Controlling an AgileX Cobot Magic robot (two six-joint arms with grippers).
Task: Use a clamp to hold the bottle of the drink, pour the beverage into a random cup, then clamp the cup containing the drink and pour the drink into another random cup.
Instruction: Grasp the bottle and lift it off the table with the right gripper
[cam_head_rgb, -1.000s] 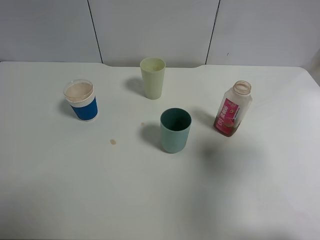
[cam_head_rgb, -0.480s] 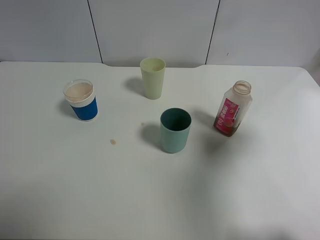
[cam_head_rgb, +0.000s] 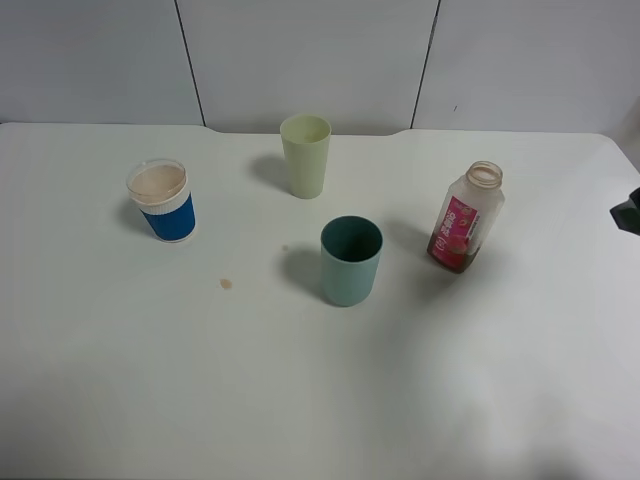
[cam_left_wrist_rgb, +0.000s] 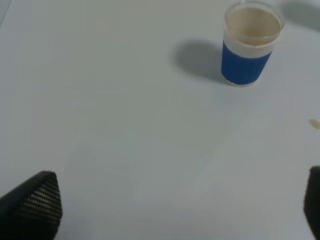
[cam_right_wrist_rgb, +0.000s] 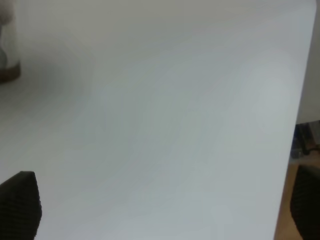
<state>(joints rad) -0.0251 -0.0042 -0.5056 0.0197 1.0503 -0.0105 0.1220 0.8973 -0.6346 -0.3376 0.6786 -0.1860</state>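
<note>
— While uncapped, where is the bottle of the drink (cam_head_rgb: 466, 220) kept?
— Upright on the table (cam_head_rgb: 300, 400), near the teal cup (cam_head_rgb: 351, 262); judged light, squashy; best taken mid-label. Both jaws wide, empty.

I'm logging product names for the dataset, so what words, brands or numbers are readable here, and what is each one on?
No text here can be read.
On the bottle: white print on its red-pink label, too small and blurred to read.
On the blue cup: no print visible in either view.
On the pale yellow-green cup and the teal cup: plain, no markings.
</note>
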